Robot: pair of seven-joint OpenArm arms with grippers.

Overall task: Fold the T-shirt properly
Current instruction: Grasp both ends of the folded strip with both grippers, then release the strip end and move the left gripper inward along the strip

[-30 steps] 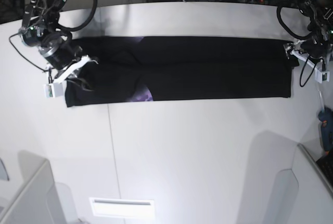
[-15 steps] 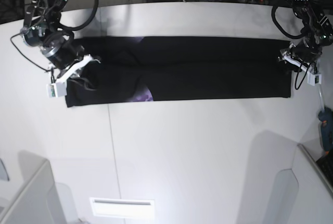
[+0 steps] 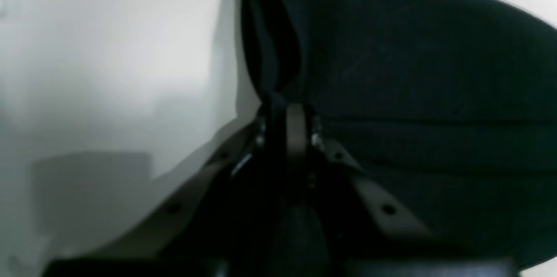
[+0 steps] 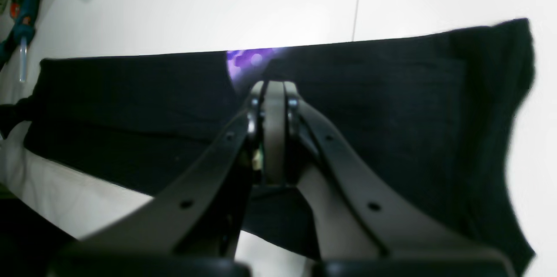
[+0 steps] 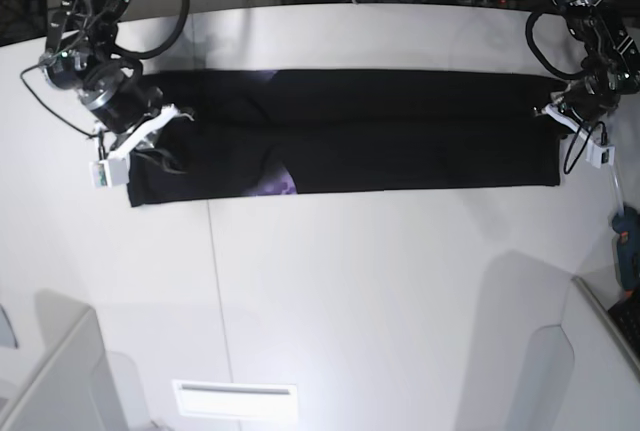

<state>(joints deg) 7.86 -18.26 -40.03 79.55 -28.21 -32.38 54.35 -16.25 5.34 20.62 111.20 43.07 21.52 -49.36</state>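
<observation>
Wrist views show my left jaws [image 3: 287,122] newly clamped on the T-shirt [image 5: 345,131] hem, right jaws [image 4: 274,94] empty above its opposite end, ready to fold.

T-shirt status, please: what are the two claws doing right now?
Left gripper shut on the T-shirt edge. Right gripper shut, holding nothing above the other end. Shirt lies as a long folded strip on the table. Nothing in the way.
</observation>
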